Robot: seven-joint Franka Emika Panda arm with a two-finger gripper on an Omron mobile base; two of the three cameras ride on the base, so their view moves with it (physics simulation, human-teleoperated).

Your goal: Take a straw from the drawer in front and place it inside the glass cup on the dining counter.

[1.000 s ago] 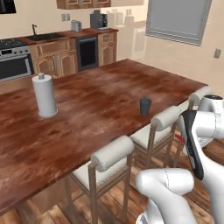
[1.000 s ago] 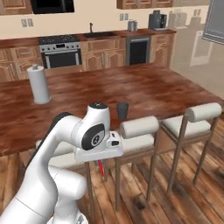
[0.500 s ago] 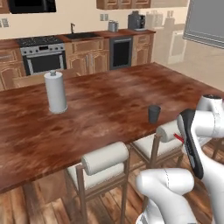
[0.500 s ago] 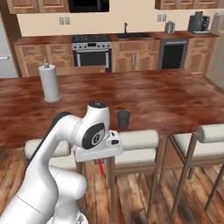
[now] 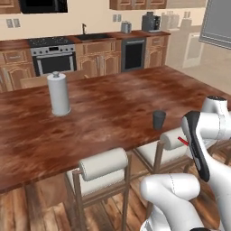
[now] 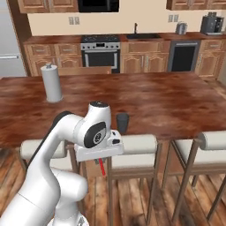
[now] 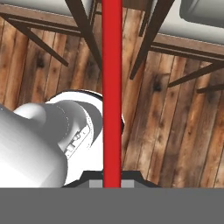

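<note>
My gripper (image 6: 101, 161) is clamped on the straw (image 7: 112, 87); glass cup (image 5: 158, 120) stands near the dining counter (image 5: 108, 108) near edge.

Even, bright rendered light; soft sheen on the dining counter (image 5: 113, 108); faint shadows, slightly coarse resolution.

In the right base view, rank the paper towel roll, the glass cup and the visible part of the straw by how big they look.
1. Paper towel roll, clearly largest.
2. Glass cup.
3. Straw, a thin red sliver below the gripper.
The straw is nearest the camera and partly hidden, so its real rank against the cup is unsure.
</note>
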